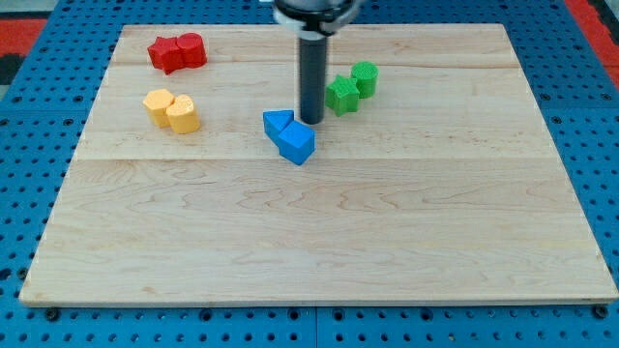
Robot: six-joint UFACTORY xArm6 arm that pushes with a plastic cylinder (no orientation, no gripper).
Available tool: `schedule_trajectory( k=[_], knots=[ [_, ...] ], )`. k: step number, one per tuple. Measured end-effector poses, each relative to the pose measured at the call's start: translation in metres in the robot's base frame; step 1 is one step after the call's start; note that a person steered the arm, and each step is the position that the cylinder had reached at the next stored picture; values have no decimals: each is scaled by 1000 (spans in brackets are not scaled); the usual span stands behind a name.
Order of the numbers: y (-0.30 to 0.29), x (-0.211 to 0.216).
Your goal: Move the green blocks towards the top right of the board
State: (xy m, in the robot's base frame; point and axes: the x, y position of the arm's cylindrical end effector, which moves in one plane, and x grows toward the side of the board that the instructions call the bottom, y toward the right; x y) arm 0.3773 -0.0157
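Two green blocks sit right of the board's centre top: a star-shaped one (341,94) and a rounder one (365,77) touching it on its upper right. My tip (310,120) stands on the board just left of and slightly below the green star block, a small gap apart. The tip is right next to the top right edge of the two blue blocks (289,135).
Two red blocks (177,51) lie together at the view's top left. Two yellow blocks (172,109) lie below them on the left. The wooden board (319,242) rests on a blue pegboard surface.
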Motion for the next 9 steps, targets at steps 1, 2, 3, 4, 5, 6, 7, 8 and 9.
schedule_trajectory(
  k=[1, 2, 3, 4, 5, 6, 7, 8, 9],
  knots=[
    [4, -21],
    [42, -44],
    [65, -72],
    [67, -90],
    [32, -60],
    [42, -1],
    [68, -19],
    [95, -58],
    [134, -86]
  ],
)
